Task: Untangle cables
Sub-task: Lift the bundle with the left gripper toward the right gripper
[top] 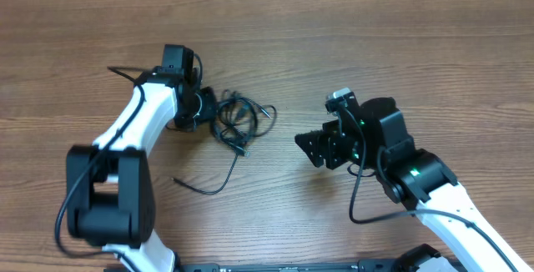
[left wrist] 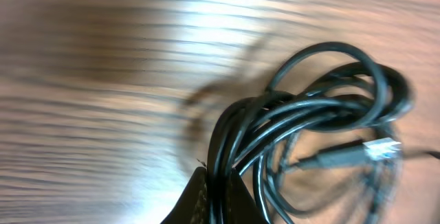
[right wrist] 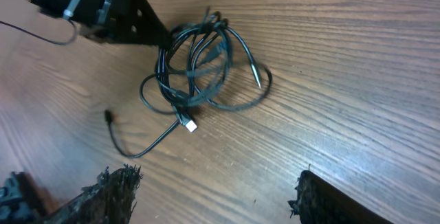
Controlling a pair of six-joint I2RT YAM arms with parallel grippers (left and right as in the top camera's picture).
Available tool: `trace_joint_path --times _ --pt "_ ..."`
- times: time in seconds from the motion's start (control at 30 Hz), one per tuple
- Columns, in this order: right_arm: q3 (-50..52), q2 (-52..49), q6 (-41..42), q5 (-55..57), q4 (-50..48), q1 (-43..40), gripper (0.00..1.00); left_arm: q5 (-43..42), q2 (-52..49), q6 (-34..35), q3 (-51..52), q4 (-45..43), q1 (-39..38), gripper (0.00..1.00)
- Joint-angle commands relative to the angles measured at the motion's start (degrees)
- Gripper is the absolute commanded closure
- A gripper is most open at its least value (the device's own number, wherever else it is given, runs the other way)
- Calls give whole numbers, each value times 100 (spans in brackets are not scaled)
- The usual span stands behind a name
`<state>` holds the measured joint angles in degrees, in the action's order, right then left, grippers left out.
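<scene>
Clamping the left end effector point(top: 203, 105) on the cables point(top: 238, 122), fingers together on several black strands at the near edge of the bundle. Pinching those strands right at the fingertips point(left wrist: 213, 196) in the left wrist view, with the remaining loops fanning out just beyond the tips. Hanging in a tangled knot just above the wooden counter point(top: 375, 38), touching the left end effector and well apart from the right one. Showing a pale plug point(right wrist: 189, 124) at the side of the knot nearer the right end effector, and a loose tail point(right wrist: 130, 152) trailing away from the knot across the wood. Hovering the right end effector point(top: 313, 147) above the counter, fingers standing wide apart, facing the bundle.
</scene>
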<state>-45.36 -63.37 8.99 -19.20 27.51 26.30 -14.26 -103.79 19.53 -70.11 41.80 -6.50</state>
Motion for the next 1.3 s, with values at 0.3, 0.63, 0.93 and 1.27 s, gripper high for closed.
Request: trace_joint_path --times 0.3,0.63,0.93,1.27 --pt "-1008 793 -9 -612 813 15 27 -1239 2732 -2129 -243 26 -890 96" --pt "-1023 905 166 -962 866 15 34 -2243 3235 -2085 -243 352 -1241 96" --pt "-1023 905 162 -960 861 15 32 -3296 3235 -2085 -243 468 -1244 96" --pt "-1023 898 160 -813 861 15 29 -4258 3235 -2087 -243 470 -1244 96"
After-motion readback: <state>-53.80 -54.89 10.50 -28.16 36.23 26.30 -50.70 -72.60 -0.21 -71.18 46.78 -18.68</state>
